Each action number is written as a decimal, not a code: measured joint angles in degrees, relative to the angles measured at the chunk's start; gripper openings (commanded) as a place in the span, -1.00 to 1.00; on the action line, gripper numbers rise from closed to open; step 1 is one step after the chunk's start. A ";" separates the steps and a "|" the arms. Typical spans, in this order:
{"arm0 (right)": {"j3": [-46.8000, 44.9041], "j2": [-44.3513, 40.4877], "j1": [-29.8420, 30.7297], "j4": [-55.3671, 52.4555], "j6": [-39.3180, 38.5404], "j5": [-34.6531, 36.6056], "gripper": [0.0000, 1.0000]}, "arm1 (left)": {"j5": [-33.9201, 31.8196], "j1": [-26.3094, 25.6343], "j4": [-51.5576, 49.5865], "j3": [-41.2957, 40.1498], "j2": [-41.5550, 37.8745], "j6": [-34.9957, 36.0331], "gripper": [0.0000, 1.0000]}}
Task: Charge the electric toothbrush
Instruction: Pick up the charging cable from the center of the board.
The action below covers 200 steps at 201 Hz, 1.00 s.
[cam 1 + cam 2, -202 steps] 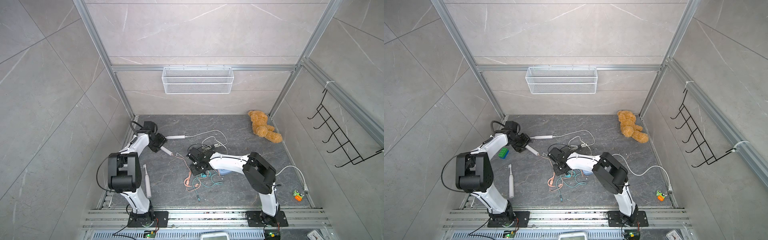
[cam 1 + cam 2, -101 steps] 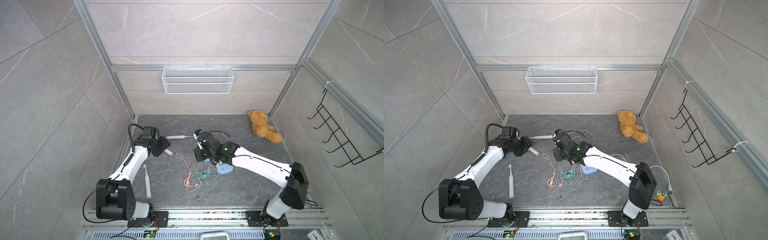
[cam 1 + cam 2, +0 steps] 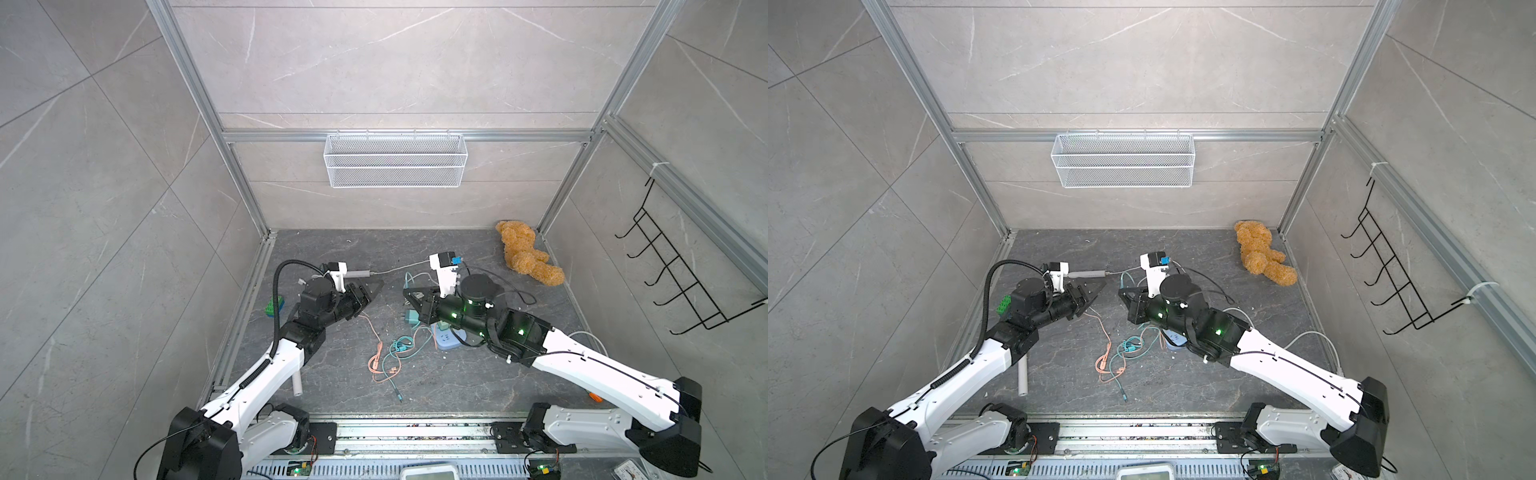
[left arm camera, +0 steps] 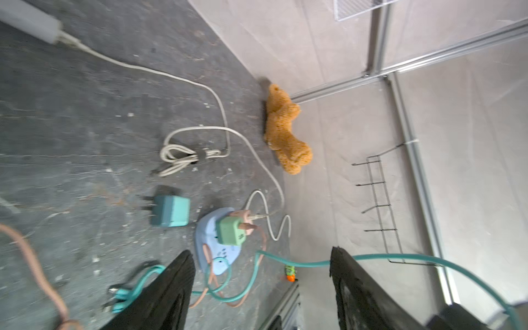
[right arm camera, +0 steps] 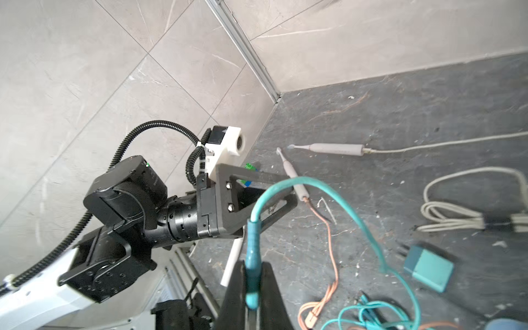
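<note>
Cable tangle [image 3: 397, 347] mid-floor, teddy bear [image 3: 524, 254] back corner, floor [image 3: 374, 249] bare behind

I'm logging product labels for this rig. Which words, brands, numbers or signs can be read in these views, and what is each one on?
No text can be read in any view.
power strip: small dark marks beside its sockets, too blurred to read.
green adapter: a dark mark on one face, too blurred to read.
left arm's black joint housing: faint print, too small to read.
</note>
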 measured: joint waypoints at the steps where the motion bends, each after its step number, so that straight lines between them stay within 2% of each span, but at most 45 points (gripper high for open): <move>1: -0.50 -0.07 0.00 0.52 0.35 -0.07 -1.00 | -0.02 -0.13 0.33 -0.04 -0.04 -0.15 0.54; 32: -7.48 0.68 -0.02 9.03 7.80 -3.21 -1.00 | -0.79 -5.66 10.10 -2.32 -0.94 -5.99 0.54; 68: -11.02 0.37 -0.02 14.71 12.55 -3.96 -1.00 | -3.04 -8.61 15.15 -5.18 -1.64 -9.11 0.50; 103: -13.03 0.26 0.00 17.22 15.98 -5.81 -1.00 | -4.72 -10.62 17.59 -6.64 -1.64 -9.81 0.34; 157: -16.06 0.24 0.00 21.75 20.22 -7.56 -1.00 | -4.98 -11.39 21.59 -6.80 -1.25 -10.86 -0.10; 200: -18.32 0.28 -0.07 27.34 22.75 -9.05 -1.00 | -4.76 -11.78 23.76 -6.80 -0.33 -11.34 -0.25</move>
